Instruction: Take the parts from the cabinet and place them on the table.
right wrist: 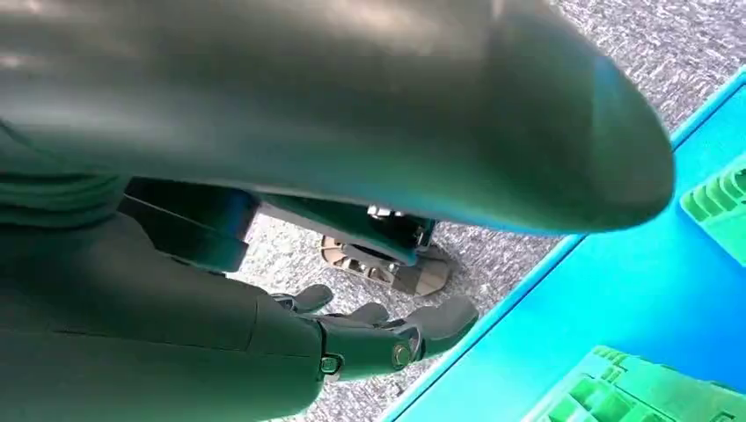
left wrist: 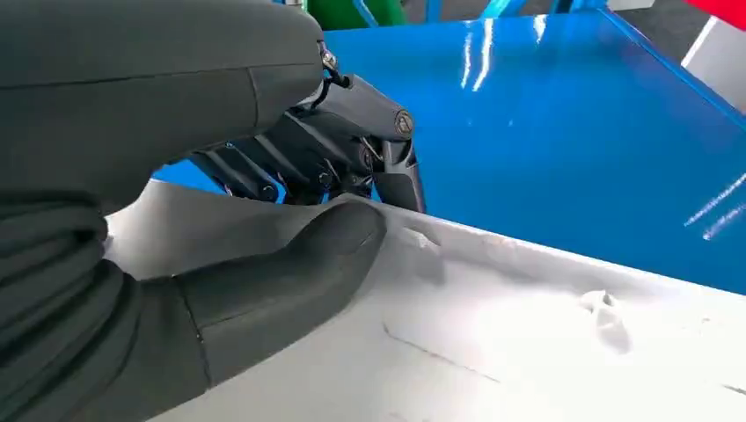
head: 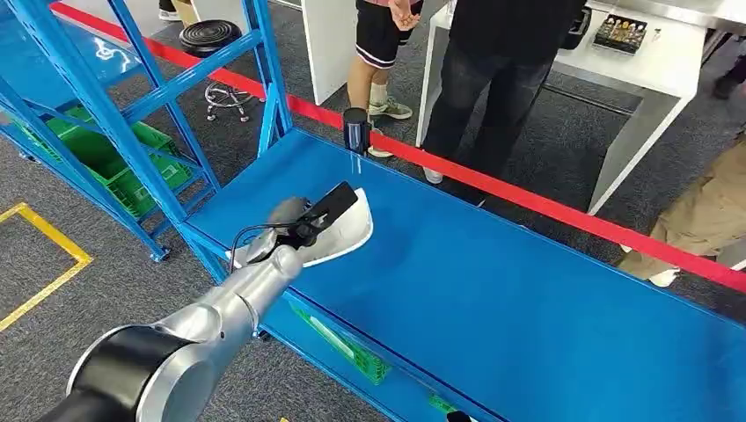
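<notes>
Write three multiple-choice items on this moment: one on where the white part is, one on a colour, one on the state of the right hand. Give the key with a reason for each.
1. Where is the white part?
A. in the green crate
B. in the left hand, at the near edge of the table
C. on the floor

2. What colour is the table top?
A. blue
B. grey
C. yellow

3. What is the state of the right hand?
A. gripping a white part
B. holding a green crate
C. holding nothing

Key: 1 B, the left hand grips it, thumb on top; 2 A, glossy blue surface; 3 C, its fingers hang free above the carpet.
</notes>
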Robot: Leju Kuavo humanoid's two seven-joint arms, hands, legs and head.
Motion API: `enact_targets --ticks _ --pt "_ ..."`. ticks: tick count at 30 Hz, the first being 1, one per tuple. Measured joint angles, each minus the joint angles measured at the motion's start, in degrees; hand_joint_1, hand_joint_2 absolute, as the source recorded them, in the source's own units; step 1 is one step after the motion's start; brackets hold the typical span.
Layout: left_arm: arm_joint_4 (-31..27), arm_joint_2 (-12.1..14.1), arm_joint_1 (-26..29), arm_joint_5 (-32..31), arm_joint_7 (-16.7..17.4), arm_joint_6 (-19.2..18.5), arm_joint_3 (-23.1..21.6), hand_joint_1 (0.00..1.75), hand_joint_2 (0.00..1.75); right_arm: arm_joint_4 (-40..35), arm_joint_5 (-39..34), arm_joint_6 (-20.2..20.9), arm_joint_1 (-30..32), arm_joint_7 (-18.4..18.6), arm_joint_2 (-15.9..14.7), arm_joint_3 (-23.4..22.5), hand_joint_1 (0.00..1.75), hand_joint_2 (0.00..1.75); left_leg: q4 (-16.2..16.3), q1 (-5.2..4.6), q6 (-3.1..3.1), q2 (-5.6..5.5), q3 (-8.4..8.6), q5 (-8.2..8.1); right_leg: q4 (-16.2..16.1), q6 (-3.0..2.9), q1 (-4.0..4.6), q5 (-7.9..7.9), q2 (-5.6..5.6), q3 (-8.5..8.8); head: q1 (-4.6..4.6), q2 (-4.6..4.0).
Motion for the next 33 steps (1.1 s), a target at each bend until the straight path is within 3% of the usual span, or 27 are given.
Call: enact_targets --ticks 21,26,30,33 --pt "0.0 1.0 0.2 0.8 -0.7 -0.6 0.4 1.75 1.75 0.0 1.0 1.9 -0.6 0.0 0.0 1.1 0.00 0.00 0.0 0.00 0.00 0.00 -0.03 0.00 0.0 0.00 0.00 0.00 -0.01 0.00 0.00 0.00" --pt "0.0 1.1 0.4 2.2 -2.2 -0.5 1.2 1.75 1.75 0.0 0.9 1.9 -0.8 0.0 -0.1 1.1 0.00 0.00 0.0 0.00 0.00 0.00 -0.02 0.00 0.0 0.00 0.00 0.00 -0.01 0.00 0.00 0.00" --pt "-0.2 1.0 0.5 4.5 -6.2 -0.8 2.5 1.75 1.75 0.0 0.7 2.0 -0.9 0.0 -0.1 1.1 0.00 0.00 0.0 0.00 0.00 0.00 -0.02 0.00 0.0 0.00 0.00 0.00 -0.01 -0.01 0.00 0.00" --pt "-0.7 0.5 0.6 7.1 -13.2 -2.5 4.1 1.75 1.75 0.0 0.6 2.0 -0.9 0.2 -0.1 1.1 0.00 0.00 0.0 0.00 0.00 0.00 -0.02 0.00 0.0 0.00 0.00 0.00 -0.01 -0.01 0.00 0.00"
